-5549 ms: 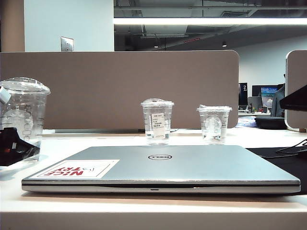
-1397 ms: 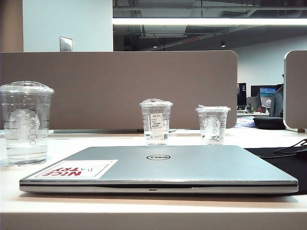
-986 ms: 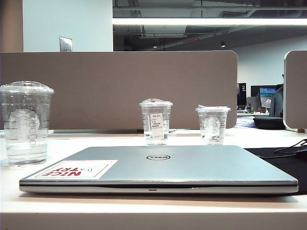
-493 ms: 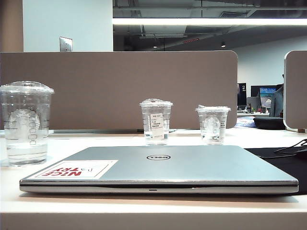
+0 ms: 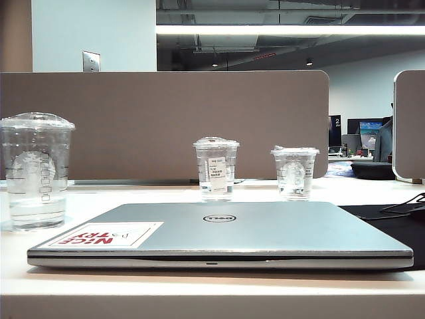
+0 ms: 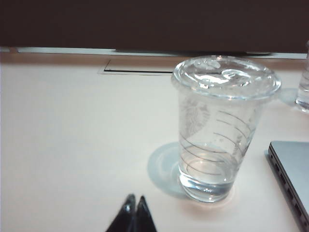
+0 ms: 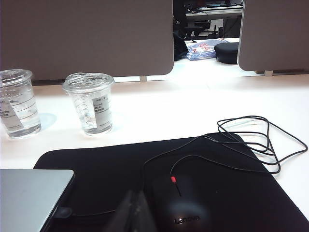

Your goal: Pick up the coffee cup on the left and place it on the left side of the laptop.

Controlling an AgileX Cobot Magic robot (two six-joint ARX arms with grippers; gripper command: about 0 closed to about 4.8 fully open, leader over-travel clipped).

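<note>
While both hands idle closed and empty, left hand (image 6: 134,209) short of the coffee cup (image 6: 222,125), right hand (image 7: 135,208) over the mouse pad (image 7: 241,193), I judge placement done: cup upright beside the laptop (image 5: 219,232), toward the counter (image 5: 199,292) left edge. Next: nothing but stay clear.
</note>
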